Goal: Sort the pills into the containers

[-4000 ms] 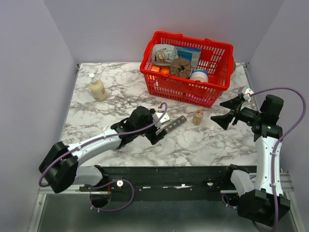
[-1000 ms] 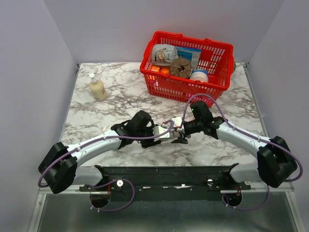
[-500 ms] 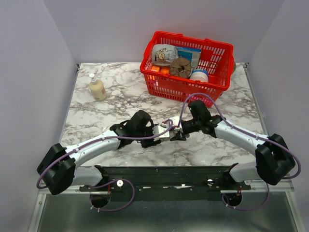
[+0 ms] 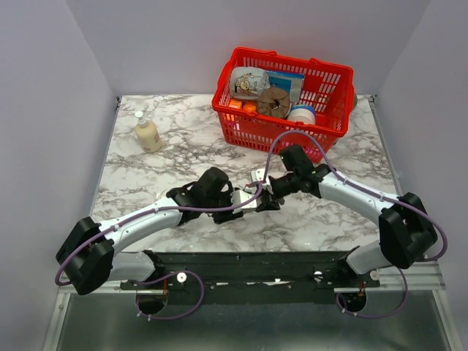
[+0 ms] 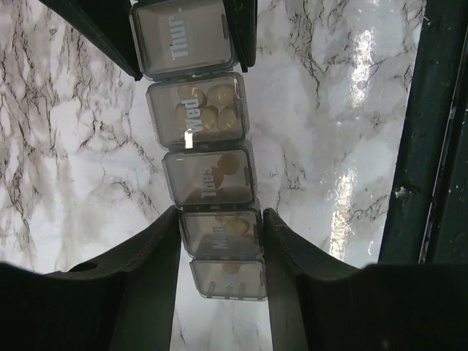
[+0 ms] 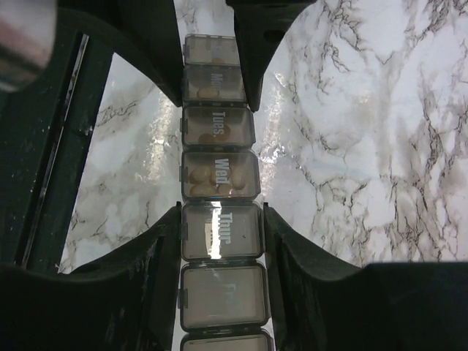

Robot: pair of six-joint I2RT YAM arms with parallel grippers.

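- Since four seconds ago the right arm has swung in from the far right edge to the middle, and the right pincer now meets the left pincer over the same thing.
- That thing is the narrow, dark grey, translucent plastic pill organiser, held up above the white marble worktop in front of the red mesh basket, well apart from the cream pump bottle.
- The left pincer is clamped across the long sides at the "Mon" cell; the right is clamped the same way at "Thur".
- Small tan round pills show through the lids of Mon, Tues and Wed; Thur looks bare. The lids seem shut.
- I judge the organiser light and stiff, with smooth sides that could slip in a loose grip. The long edges are the place to hold, leaving the lid tabs free.
- The pills sit loose, so I'd keep the strip level.
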